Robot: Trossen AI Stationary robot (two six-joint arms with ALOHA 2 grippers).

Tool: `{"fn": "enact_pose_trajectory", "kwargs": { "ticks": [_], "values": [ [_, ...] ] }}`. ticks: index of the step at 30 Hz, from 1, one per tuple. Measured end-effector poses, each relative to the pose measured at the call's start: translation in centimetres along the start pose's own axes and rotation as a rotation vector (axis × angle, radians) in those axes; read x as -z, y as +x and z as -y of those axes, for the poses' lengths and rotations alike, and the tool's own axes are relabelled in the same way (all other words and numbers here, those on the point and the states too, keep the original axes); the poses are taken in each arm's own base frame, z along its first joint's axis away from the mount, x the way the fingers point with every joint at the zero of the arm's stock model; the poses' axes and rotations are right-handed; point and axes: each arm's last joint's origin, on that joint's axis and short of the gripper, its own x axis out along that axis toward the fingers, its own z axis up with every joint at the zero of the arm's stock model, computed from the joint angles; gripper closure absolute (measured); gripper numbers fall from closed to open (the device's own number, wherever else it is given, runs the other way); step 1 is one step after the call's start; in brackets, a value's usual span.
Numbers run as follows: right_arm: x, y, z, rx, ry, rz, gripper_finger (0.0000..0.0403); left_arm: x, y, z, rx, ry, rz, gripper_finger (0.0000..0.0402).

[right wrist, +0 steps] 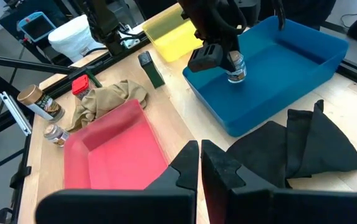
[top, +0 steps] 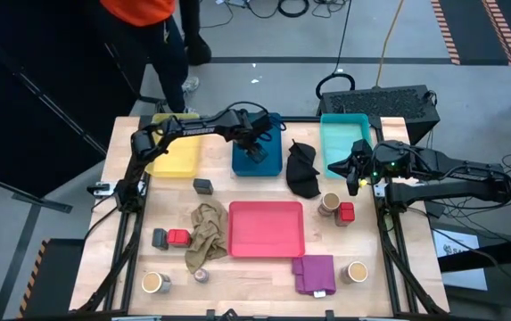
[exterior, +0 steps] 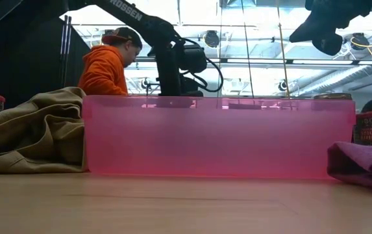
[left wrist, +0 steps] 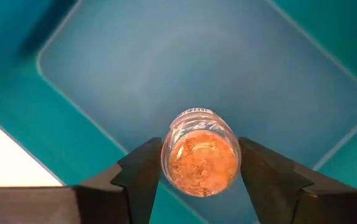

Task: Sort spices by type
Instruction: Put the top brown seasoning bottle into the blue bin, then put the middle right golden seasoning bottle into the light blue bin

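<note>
Left pincer (left wrist: 198, 163) grips a jar (left wrist: 199, 155) of orange spice above the blue tray (left wrist: 134, 74), seemingly the placing step, so next it should lower and release, while the right pincer (right wrist: 200, 163) waits closed by the teal tray.

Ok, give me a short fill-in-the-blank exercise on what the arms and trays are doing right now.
1. The left gripper holds a jar over the ____ tray.
2. The right gripper has its fingers ____.
3. The black cloth lies between the blue tray and the ____ tray.
4. The tray nearest the table's middle is ____.

Missing words: blue; shut; teal; red
</note>
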Motion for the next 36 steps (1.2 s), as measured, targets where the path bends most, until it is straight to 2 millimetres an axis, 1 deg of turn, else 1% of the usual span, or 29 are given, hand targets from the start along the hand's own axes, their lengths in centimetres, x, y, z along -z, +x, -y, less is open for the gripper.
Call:
{"fn": "enact_pose_trajectory", "kwargs": {
  "ticks": [4,10,14,16,20,24,26,28,33,36],
  "values": [
    [0.0,0.0,0.0,0.0,0.0,0.0,0.0403,0.0,0.0,0.0,-0.004,-0.001,0.004,0.0163],
    [0.0,0.0,0.0,0.0,-0.006,0.0,0.0403,-0.1,0.0,-0.1,-0.02,0.006,0.01,0.0158],
    [-0.2,0.0,-0.1,-0.011,-0.043,0.021,0.0403,-0.2,-0.9,0.1,-0.083,0.059,0.048,0.0158],
    [-0.4,0.0,-0.2,-0.02,-0.068,0.041,0.0403,-0.4,-2.0,0.2,-0.13,0.083,0.075,0.0157],
    [-0.5,0.0,-0.3,-0.024,-0.111,0.052,0.0403,-1.4,-4.7,1.2,-0.185,0.105,0.174,0.0157],
    [-0.5,0.0,-0.3,-0.026,-0.168,0.058,0.0403,-1.9,-7.5,3.4,-0.154,0.161,0.295,0.0157],
    [-0.7,0.0,-0.4,-0.025,-0.213,0.073,0.0403,-1.6,-8.6,4.6,-0.137,0.194,0.321,0.0157],
    [-0.7,0.1,-0.4,-0.036,-0.235,0.1,0.0403,-1.5,-10.0,6.0,-0.112,0.22,0.396,0.0157],
    [0.1,0.9,-0.6,-0.078,-0.294,0.099,0.0403,0.3,-13.1,8.9,-0.096,0.302,0.484,0.0157],
    [0.6,1.2,-0.9,-0.107,-0.317,0.103,0.0403,1.6,-14.6,10.3,-0.078,0.404,0.504,0.0157]
  ]
}}
